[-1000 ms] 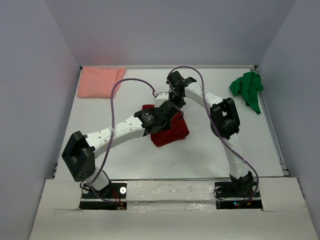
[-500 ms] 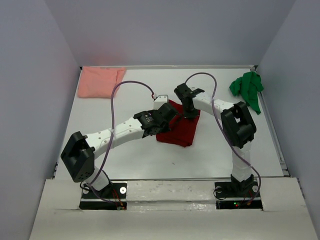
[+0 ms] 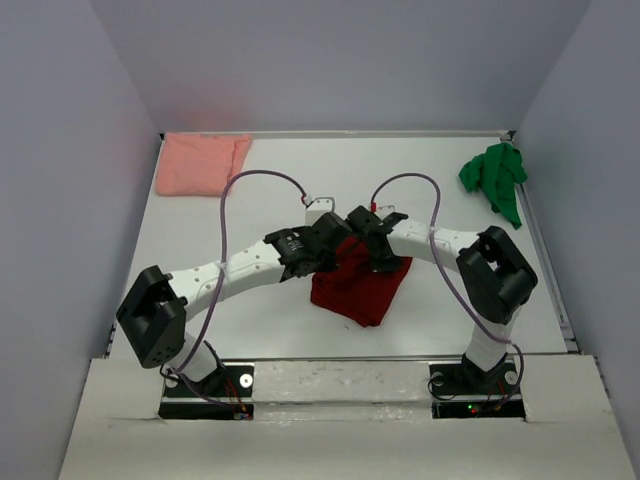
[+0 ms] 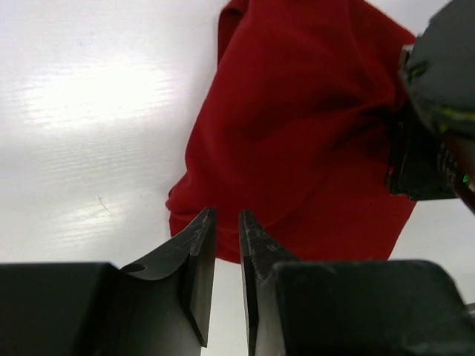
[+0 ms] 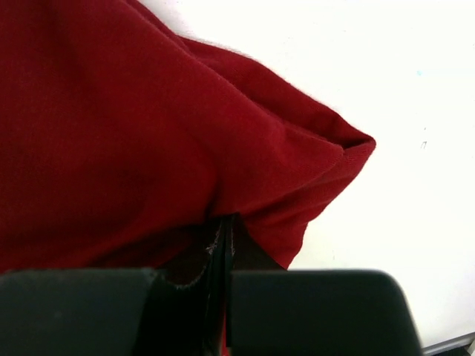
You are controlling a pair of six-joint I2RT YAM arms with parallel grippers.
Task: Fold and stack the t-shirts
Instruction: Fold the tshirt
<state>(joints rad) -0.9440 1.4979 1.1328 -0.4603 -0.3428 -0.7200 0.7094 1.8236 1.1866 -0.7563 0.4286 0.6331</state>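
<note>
The dark red t-shirt [image 3: 362, 292] lies bunched at the table's middle, toward the near side. My right gripper [image 3: 385, 260] is shut on a fold of it, and in the right wrist view the red cloth [image 5: 111, 126] hangs from the pinched tips of that gripper [image 5: 226, 221]. Just left of it, my left gripper [image 3: 337, 252] stands narrowly open. In the left wrist view the left gripper [image 4: 224, 216] has nothing between its fingers, and the red shirt [image 4: 297, 126] lies just beyond the tips. The salmon pink t-shirt [image 3: 200, 164] lies flat at the back left. A crumpled green t-shirt [image 3: 494, 178] sits at the back right.
Grey walls close in the white table [image 3: 200, 230] on the left, back and right. Purple cables [image 3: 228, 200] loop above both forearms. The right arm's elbow [image 3: 497, 275] stands near the table's right front.
My right gripper has pulled the red shirt from the table's middle toward the near edge. The left gripper followed slightly nearer, its narrow gap unchanged.
</note>
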